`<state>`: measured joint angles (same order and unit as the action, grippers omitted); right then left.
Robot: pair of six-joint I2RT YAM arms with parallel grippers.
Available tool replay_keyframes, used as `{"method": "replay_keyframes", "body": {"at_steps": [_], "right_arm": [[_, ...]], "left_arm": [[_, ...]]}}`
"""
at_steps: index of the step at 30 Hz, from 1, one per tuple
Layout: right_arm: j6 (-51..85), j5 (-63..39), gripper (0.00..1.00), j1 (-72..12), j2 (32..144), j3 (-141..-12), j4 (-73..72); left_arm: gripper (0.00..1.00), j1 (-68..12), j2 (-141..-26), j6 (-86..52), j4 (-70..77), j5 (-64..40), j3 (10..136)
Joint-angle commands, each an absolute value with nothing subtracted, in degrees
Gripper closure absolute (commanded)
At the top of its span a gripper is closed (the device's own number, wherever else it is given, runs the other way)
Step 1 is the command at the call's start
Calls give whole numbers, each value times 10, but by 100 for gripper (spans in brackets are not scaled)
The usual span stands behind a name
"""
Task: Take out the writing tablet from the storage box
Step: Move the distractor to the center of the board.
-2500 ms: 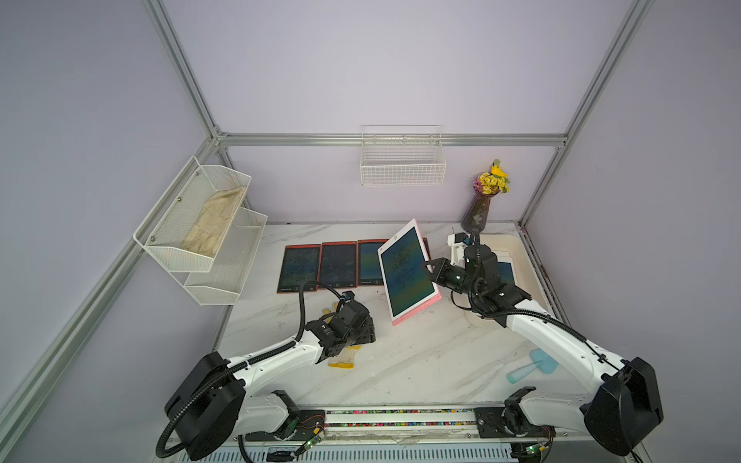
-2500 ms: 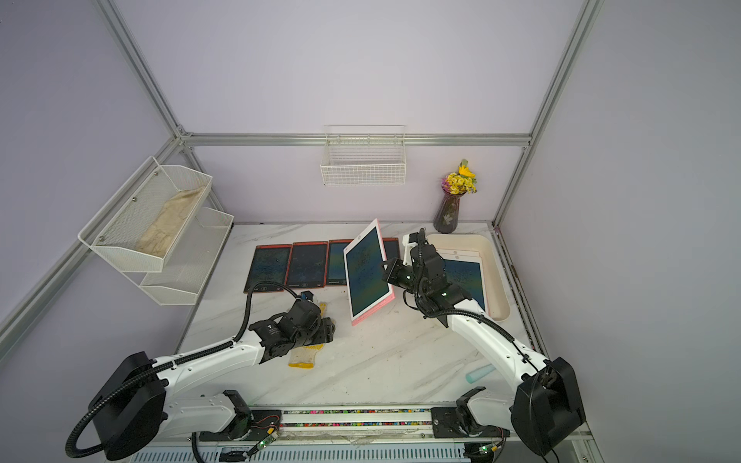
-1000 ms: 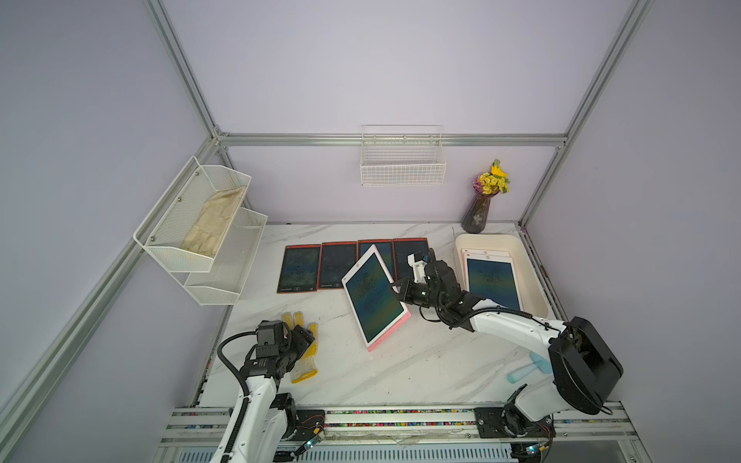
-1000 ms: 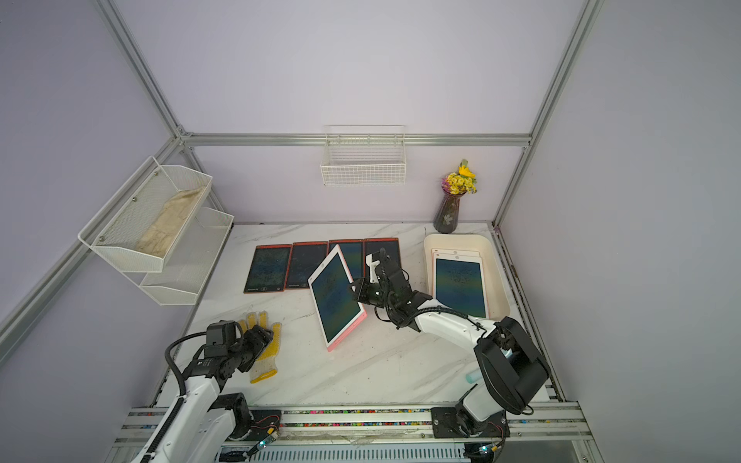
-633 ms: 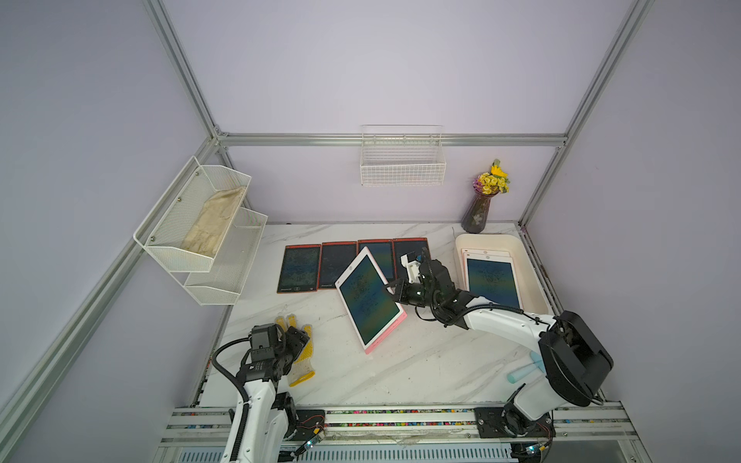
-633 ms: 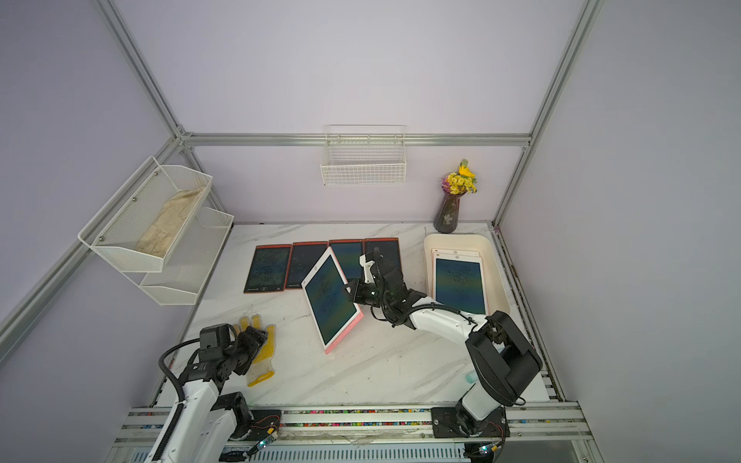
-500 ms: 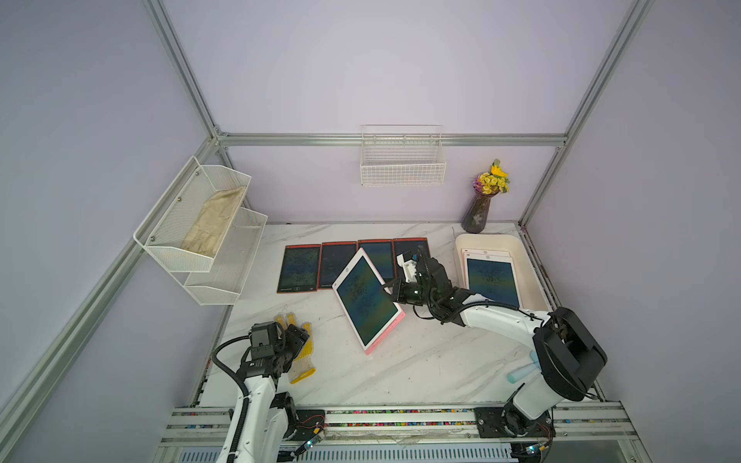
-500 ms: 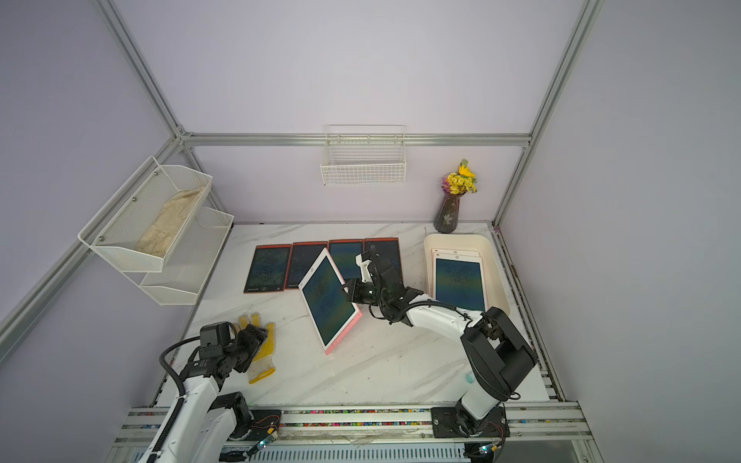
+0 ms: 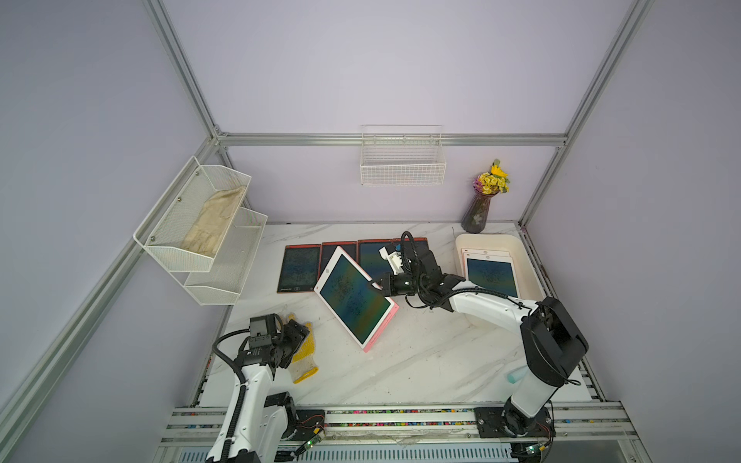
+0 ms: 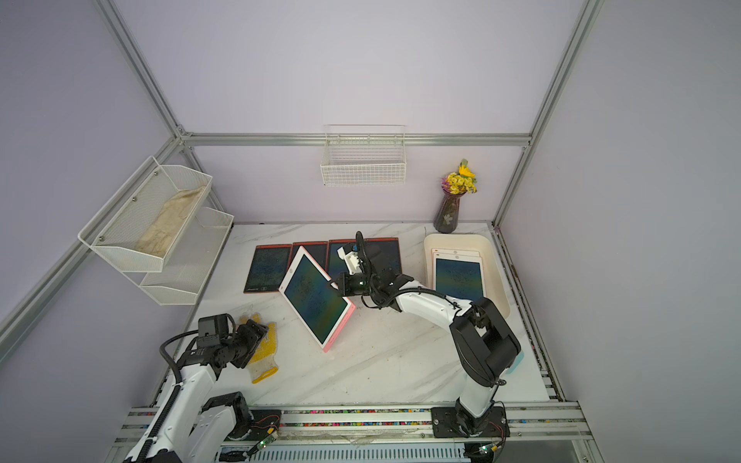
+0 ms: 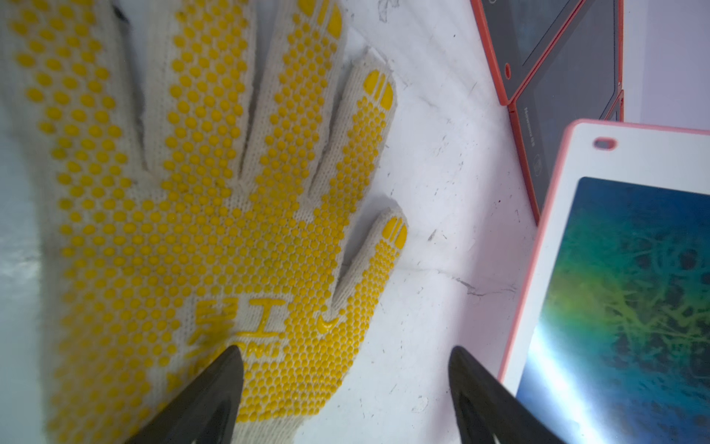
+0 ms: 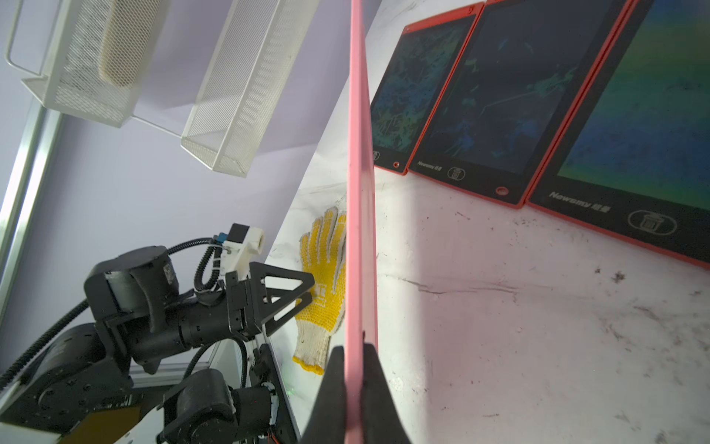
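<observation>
A writing tablet with a white face and pink back hangs tilted over the middle of the table. My right gripper is shut on its right edge. The right wrist view shows the pink edge pinched between the fingers of the right gripper. The cream storage box sits at the back right with another white tablet inside. My left gripper stands open over a yellow-dotted glove at the front left, holding nothing.
Several red-framed tablets lie in a row at the back of the table. A vase of flowers stands by the box. A wire basket hangs on the back wall and a mesh shelf on the left wall.
The right gripper has carried the tablet leftward and lower, away from the box, tilting it flatter. The left arm has pulled back to the front left over the glove.
</observation>
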<state>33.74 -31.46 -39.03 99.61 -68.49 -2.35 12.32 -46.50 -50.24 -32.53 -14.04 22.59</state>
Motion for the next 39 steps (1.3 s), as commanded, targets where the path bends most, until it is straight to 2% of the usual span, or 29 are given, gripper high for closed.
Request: {"method": "replay_keyframes", "body": {"at_steps": [1, 11, 22, 30, 39], "right_arm": [[291, -348, 100, -393, 1005, -715, 12], [230, -373, 100, -392, 1043, -743, 81], [160, -394, 100, -394, 1124, -820, 152], [132, -405, 100, -398, 1178, -890, 195], [107, -400, 100, -406, 1227, -954, 237]], "left_arm": [[17, 126, -476, -483, -331, -126, 274], [16, 138, -526, -476, -320, -102, 279], [16, 266, -544, -484, -301, -151, 263], [15, 315, -545, -458, -324, -170, 298], [14, 331, -555, -446, -325, -201, 325]]}}
